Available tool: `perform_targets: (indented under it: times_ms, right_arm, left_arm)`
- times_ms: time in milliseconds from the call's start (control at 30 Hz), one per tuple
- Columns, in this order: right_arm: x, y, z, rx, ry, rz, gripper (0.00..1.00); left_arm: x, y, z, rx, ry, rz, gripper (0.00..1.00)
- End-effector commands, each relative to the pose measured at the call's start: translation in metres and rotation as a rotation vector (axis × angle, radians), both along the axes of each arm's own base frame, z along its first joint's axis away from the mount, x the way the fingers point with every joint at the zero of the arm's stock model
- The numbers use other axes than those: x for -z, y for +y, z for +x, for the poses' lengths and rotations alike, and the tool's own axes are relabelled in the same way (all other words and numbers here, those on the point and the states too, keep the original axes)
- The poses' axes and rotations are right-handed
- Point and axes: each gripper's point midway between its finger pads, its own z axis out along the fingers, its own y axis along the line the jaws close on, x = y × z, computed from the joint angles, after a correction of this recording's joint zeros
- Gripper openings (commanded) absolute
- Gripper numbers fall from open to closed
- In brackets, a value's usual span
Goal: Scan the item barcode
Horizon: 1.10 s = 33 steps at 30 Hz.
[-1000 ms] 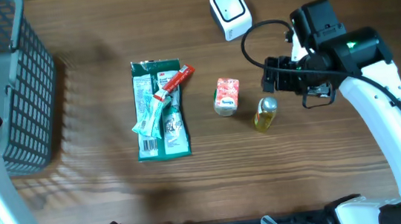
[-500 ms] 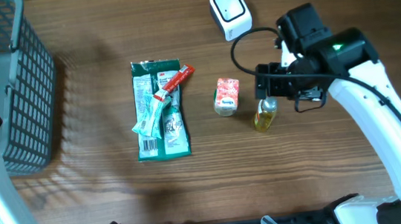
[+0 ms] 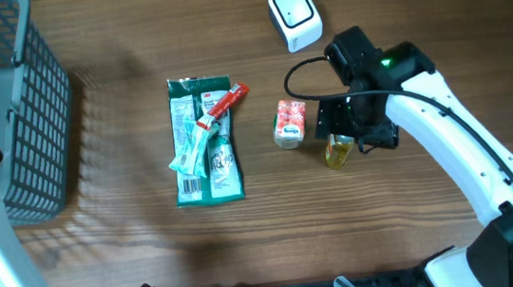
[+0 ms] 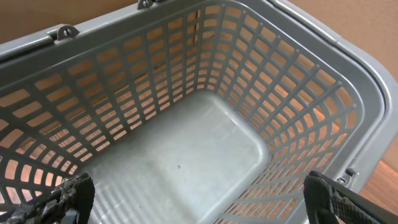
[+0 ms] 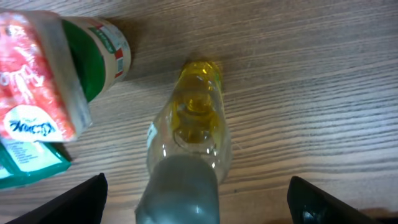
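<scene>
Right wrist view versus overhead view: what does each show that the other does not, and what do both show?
Only the right wrist view shows the grey cap of the clear plastic bottle of yellow liquid. Only the overhead view shows the white square scanner, the grey mesh basket and the red stick. Both show that bottle and the small red-and-white carton.

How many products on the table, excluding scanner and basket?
6: green pack with red sachet and teal sachet on it; pink carton and green tub to its right; yellow bottle below the right gripper. Pack may hide more.
</scene>
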Motion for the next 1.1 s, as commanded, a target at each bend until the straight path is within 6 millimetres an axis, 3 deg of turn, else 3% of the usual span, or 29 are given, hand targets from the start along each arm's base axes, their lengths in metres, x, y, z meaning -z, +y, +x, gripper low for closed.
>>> perform_targets:
  times_ms: [0,233,400,500,667,800,833,1000,1067]
  right_arm:
    - [0.015,-0.003,0.0,0.022,0.003,-0.026,0.87]
    - [0.029,-0.004,0.002,0.018,-0.012,-0.028,0.85]
    - [0.033,-0.003,0.005,0.01,-0.024,-0.024,0.75]
    - [0.033,-0.002,0.007,-0.073,-0.039,-0.028,0.62]
    - [0.032,-0.006,0.016,-0.223,-0.083,-0.064,0.61]
    - [0.032,-0.004,0.021,-0.365,-0.109,-0.073,0.49]
    - [0.032,-0.004,0.022,-0.349,-0.114,-0.069,0.49]
    - [0.031,-0.002,0.027,-0.285,-0.132,-0.06,0.67]
    - [0.031,-0.001,0.026,-0.284,-0.129,-0.055,0.69]
  left_arm:
    - [-0.004,0.001,0.0,0.01,0.0,0.015,1.0]
    - [-0.004,0.001,0.0,0.01,0.0,0.015,1.0]
    - [-0.004,0.001,0.0,0.011,0.0,0.014,1.0]
    - [-0.004,0.001,0.0,0.011,0.0,0.014,1.0]
    - [-0.004,0.001,0.0,0.01,0.001,0.014,1.0]
    - [-0.004,0.001,0.0,0.011,0.0,0.014,1.0]
    - [-0.004,0.001,0.0,0.011,0.0,0.014,1.0]
    - [-0.004,0.001,0.0,0.011,0.0,0.014,1.0]
    - [-0.004,0.001,0.0,0.01,0.001,0.014,1.0]
